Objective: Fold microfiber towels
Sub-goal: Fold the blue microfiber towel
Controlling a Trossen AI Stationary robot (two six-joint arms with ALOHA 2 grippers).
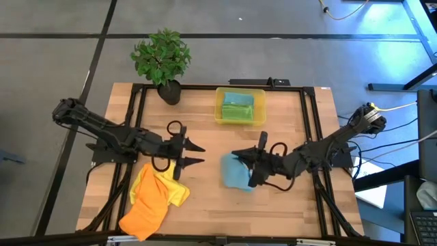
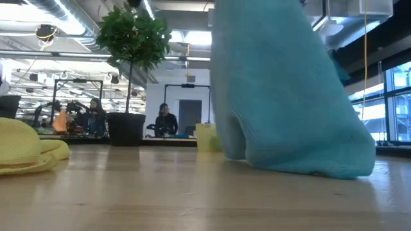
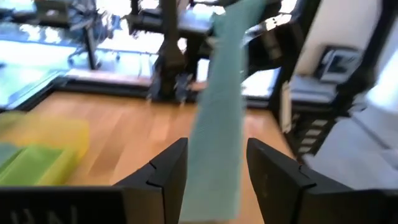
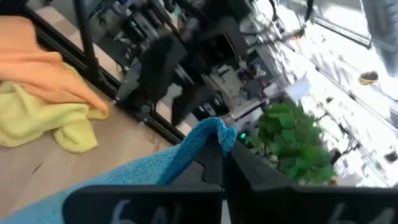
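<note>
Wooden table (image 1: 205, 130) spreads under both my arms, its dark frame running along the edges. Largest among the cloths near me is the teal-blue towel (image 1: 237, 173), which hangs from my right claw (image 1: 247, 162) near the table's middle; it hangs down full length from one lifted corner. In the right wrist view that corner (image 4: 214, 130) sits pinched between my two fingers, which are pressed together on it. From table height the same towel (image 2: 289, 96) rises as a tall drape, touching the wood at its bottom edge.

Over on my left side lies the orange towel (image 1: 145, 212), crumpled near the front edge, overlapping the yellow towel (image 1: 164, 188), which lies rumpled just beside it. Neither is held.

My left claw (image 1: 192, 154) hovers above the table just beyond the yellow towel, pointing toward the teal one, its fingers (image 3: 165, 177) spread apart with nothing between them; the hanging teal cloth (image 3: 217, 124) shows farther off through the gap.

At the far edge sits the yellow bin (image 1: 240, 107) with a green towel (image 1: 237, 109) folded inside. A potted plant (image 1: 162, 63) stands at the far left corner.
</note>
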